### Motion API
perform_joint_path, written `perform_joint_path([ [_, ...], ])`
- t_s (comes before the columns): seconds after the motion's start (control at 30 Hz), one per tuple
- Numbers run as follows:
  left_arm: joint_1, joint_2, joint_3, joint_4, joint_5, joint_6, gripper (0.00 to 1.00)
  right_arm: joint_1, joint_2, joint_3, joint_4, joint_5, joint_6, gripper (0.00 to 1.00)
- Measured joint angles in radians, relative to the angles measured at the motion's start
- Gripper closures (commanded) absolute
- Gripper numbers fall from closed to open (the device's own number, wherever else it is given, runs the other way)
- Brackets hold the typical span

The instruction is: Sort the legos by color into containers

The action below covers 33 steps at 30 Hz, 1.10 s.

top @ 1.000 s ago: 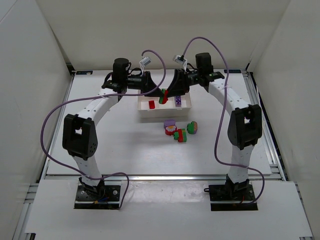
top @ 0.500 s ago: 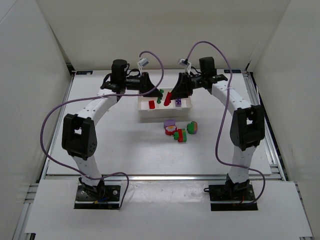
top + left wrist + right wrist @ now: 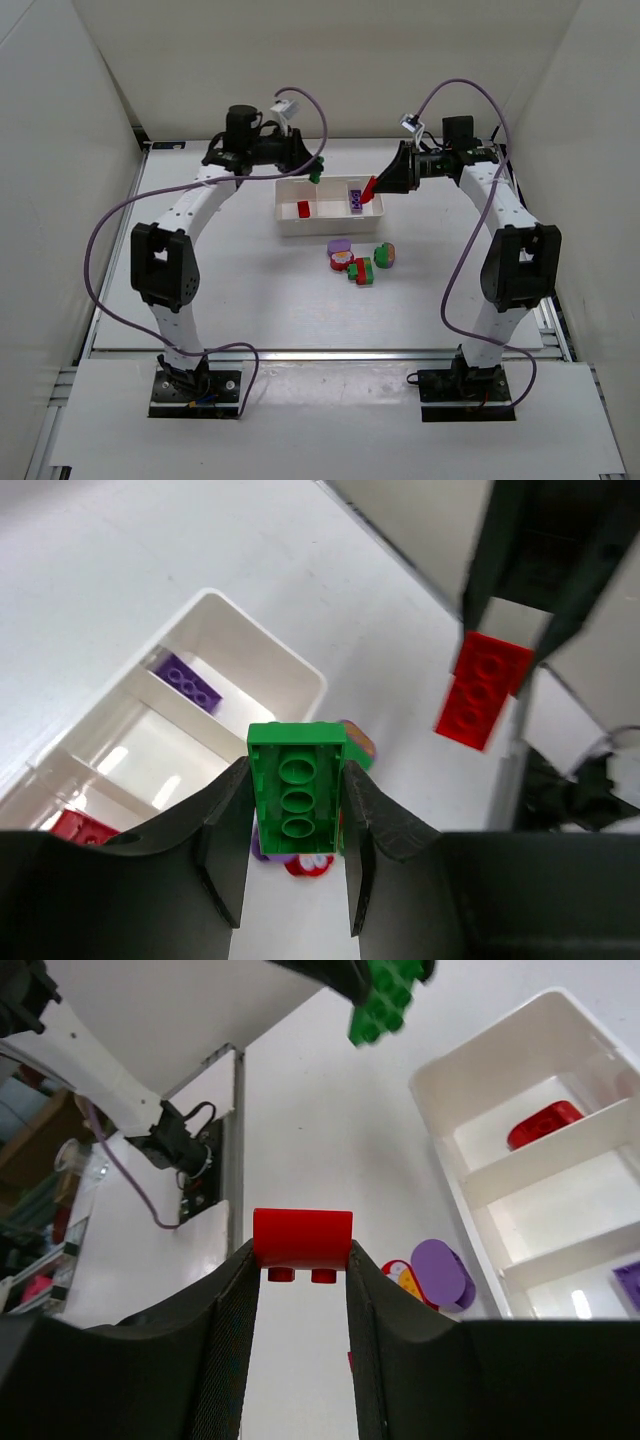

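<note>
My left gripper is shut on a green brick and holds it above the back left of the white three-compartment tray. In the left wrist view the green brick sits between the fingers, above the tray. My right gripper is shut on a red brick over the tray's right end. In the right wrist view that red brick is clamped between the fingers. The tray holds a red brick on the left and a purple brick on the right.
Three loose two-colour legos lie in front of the tray: purple and red, red and green, green and red. White walls close in the table at the left, back and right.
The two grippers, close together over the tray before, have drawn apart. The right one has swung right with the red brick. The left one has moved back with the green brick.
</note>
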Motion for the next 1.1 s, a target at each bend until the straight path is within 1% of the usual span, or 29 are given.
perform_joint_path([
  [0.07,-0.06,0.03,0.039,-0.034,-0.116,0.043,0.9,-0.001,-0.015,0.0,-0.022,0.035,-0.026,1.0],
  [0.17,-0.127,0.094,0.097,-0.079,-0.25,0.083,0.9,-0.005,-0.042,-0.004,-0.035,0.079,-0.05,1.0],
  [0.23,-0.153,0.143,0.127,-0.097,-0.317,0.095,0.9,-0.008,-0.05,-0.006,-0.046,0.104,-0.059,1.0],
  [0.33,-0.159,0.201,0.142,-0.118,-0.386,0.101,0.89,-0.011,-0.052,-0.011,-0.05,0.13,-0.063,1.0],
  [0.37,-0.157,0.223,0.144,-0.125,-0.409,0.101,0.87,-0.012,-0.052,-0.012,-0.051,0.139,-0.064,1.0],
  [0.43,-0.154,0.256,0.146,-0.132,-0.444,0.101,0.85,-0.018,-0.052,-0.015,-0.053,0.152,-0.064,1.0],
  [0.47,-0.153,0.27,0.146,-0.138,-0.459,0.101,0.8,-0.02,-0.052,-0.015,-0.053,0.158,-0.064,1.0],
  [0.53,-0.149,0.295,0.153,-0.15,-0.478,0.102,0.76,-0.026,-0.052,-0.015,-0.053,0.169,-0.064,1.0],
  [0.57,-0.147,0.31,0.162,-0.154,-0.483,0.104,0.71,-0.029,-0.052,-0.015,-0.053,0.172,-0.064,1.0],
  [0.67,-0.145,0.342,0.187,-0.162,-0.484,0.106,0.64,-0.037,-0.052,-0.015,-0.054,0.178,-0.064,1.0],
  [0.77,-0.146,0.365,0.215,-0.164,-0.476,0.108,0.6,-0.039,-0.052,-0.015,-0.054,0.181,-0.064,1.0],
  [0.83,-0.147,0.374,0.229,-0.163,-0.468,0.108,0.61,-0.039,-0.052,-0.015,-0.053,0.182,-0.064,1.0],
  [0.9,-0.147,0.376,0.231,-0.164,-0.457,0.108,0.55,-0.039,-0.052,-0.015,-0.053,0.182,-0.063,1.0],
  [0.93,-0.147,0.376,0.232,-0.164,-0.451,0.108,0.43,-0.039,-0.052,-0.015,-0.053,0.183,-0.063,1.0],
  [1.03,-0.148,0.376,0.232,-0.162,-0.436,0.11,0.23,-0.039,-0.05,-0.015,-0.05,0.183,-0.06,1.0],
  [1.1,-0.148,0.376,0.232,-0.161,-0.425,0.112,0.2,-0.039,-0.047,-0.015,-0.048,0.183,-0.059,1.0],
])
